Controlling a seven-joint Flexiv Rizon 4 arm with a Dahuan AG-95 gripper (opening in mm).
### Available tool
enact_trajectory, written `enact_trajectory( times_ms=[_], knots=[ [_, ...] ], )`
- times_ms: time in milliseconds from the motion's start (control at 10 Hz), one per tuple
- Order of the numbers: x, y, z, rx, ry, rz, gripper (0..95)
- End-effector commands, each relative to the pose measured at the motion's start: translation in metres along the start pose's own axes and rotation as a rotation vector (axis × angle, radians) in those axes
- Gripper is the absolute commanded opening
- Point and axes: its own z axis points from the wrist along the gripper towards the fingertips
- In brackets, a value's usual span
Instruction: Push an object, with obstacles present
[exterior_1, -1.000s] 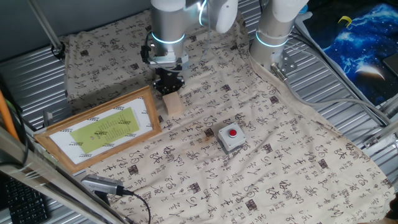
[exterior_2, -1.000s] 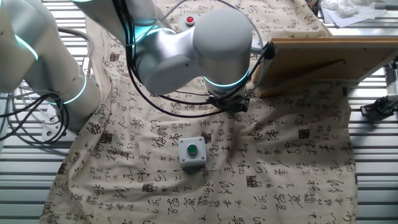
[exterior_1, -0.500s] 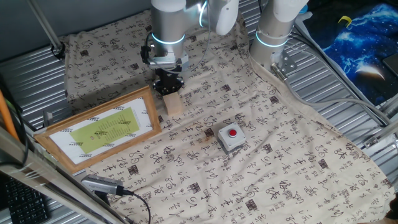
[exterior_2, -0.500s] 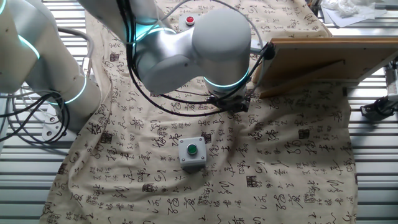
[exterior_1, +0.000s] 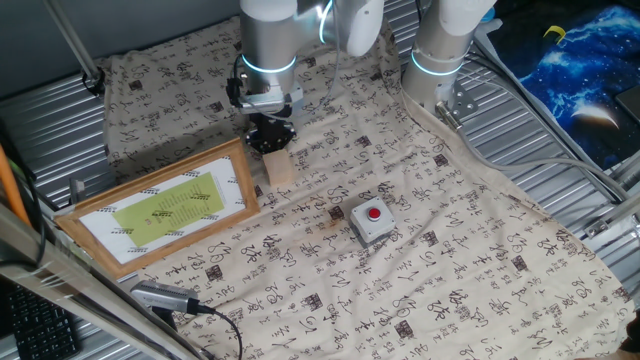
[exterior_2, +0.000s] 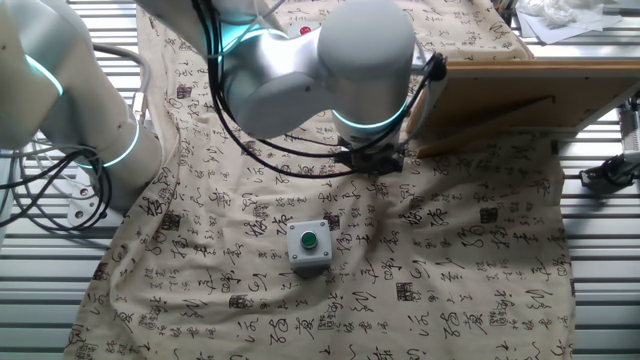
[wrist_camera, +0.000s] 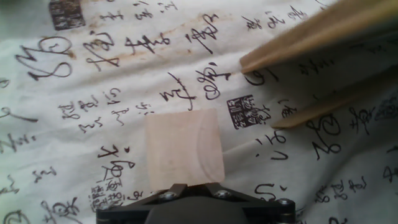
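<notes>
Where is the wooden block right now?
In one fixed view the block lies on the cloth just in front of the claw, beside the picture frame's right end; the red-button box sits apart.

Black brush-style Chinese characters and square seal-like stamps are printed all over the tablecloth (exterior_1: 470, 270); in the hand view they are seen large, but none can be read with confidence. Fine dark marks are carried on the yellow-green panel of the wood-framed picture (exterior_1: 165, 208), too small to be read. No letters, numbers or brand marks are shown on the wooden block (wrist_camera: 184, 149) or on the two button boxes
</notes>
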Motion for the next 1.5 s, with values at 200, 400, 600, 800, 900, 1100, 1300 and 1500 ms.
enact_trajectory(
  times_ms=[200, 400, 600, 800, 900, 1100, 1300, 1500],
  knots=[
    [-0.0067, -0.0055, -0.0001, -0.005, 0.005, -0.020, 0.0],
    [-0.0070, -0.0057, -0.0002, -0.011, 0.015, -0.035, 0.0],
    [-0.0066, -0.0054, 0.0004, -0.008, 0.016, -0.025, 0.0],
    [-0.0066, -0.0054, 0.0004, -0.003, 0.045, -0.043, 0.0],
    [-0.0066, -0.0054, 0.0004, -0.004, 0.047, -0.061, 0.0],
    [-0.0066, -0.0054, 0.0004, -0.034, 0.040, -0.128, 0.0],
    [-0.0066, -0.0054, 0.0004, -0.069, 0.016, -0.188, 0.0],
    [-0.0066, -0.0054, 0.0004, -0.093, -0.014, -0.268, 0.0]
  ],
)
